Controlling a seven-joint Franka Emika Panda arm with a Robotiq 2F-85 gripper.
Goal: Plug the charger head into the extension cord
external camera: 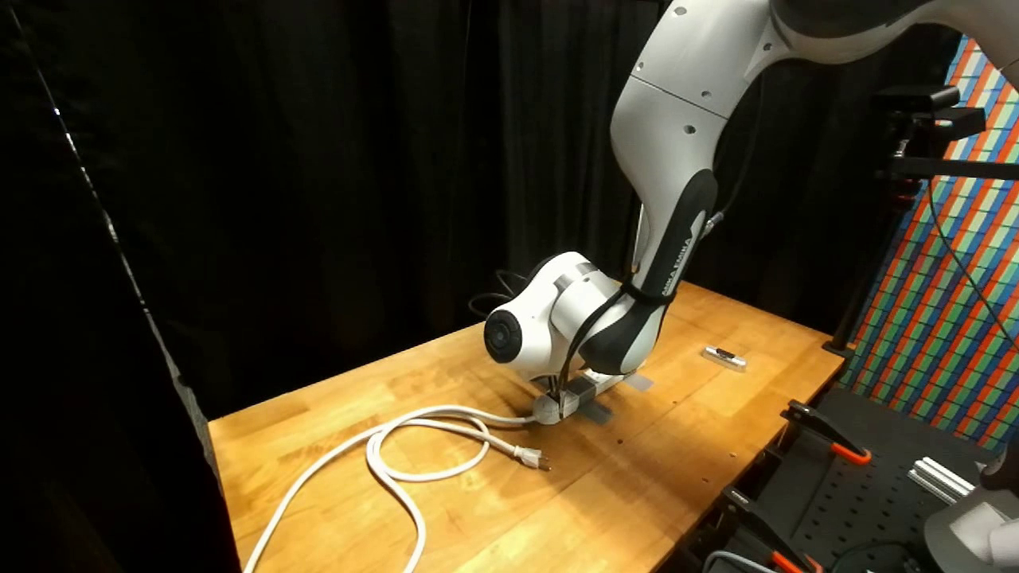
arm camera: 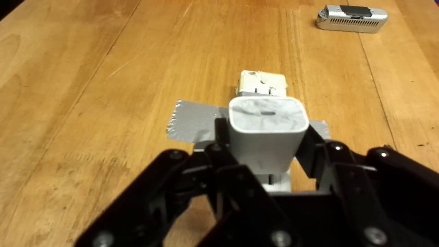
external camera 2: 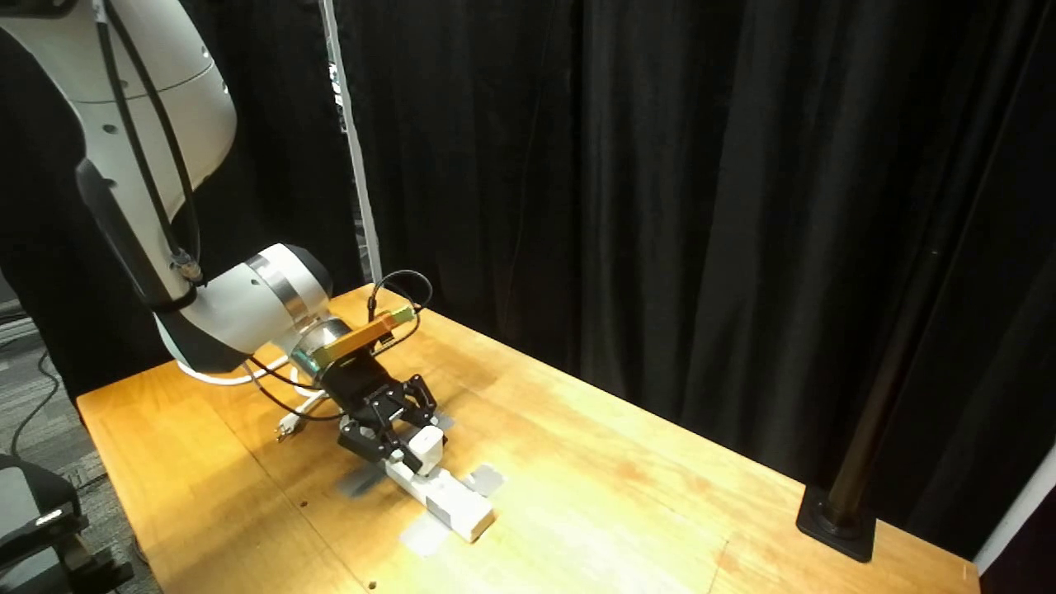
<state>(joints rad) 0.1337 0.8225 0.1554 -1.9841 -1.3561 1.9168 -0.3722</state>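
Your charger head (arm camera: 269, 147) is white, its top mottled grey; your gripper (external camera 2: 426, 452) is black. You see a white power strip (external camera 2: 454, 495), silver-grey tape (arm camera: 195, 120), a honey-brown wooden table (external camera 2: 594, 470), black curtains (external camera 2: 660, 247) and a backdrop (external camera: 919, 318) of red, green, blue and white blocks.

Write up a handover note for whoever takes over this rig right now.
End effector: closed on the charger head.
Extension cord: strip lies on the table beneath the charger head, grey tape across it.
Done: charger head gripped and held over the strip.
Left: prongs are hidden, so I can't tell if it's seated; probably check alignment, press home if needed, then release.
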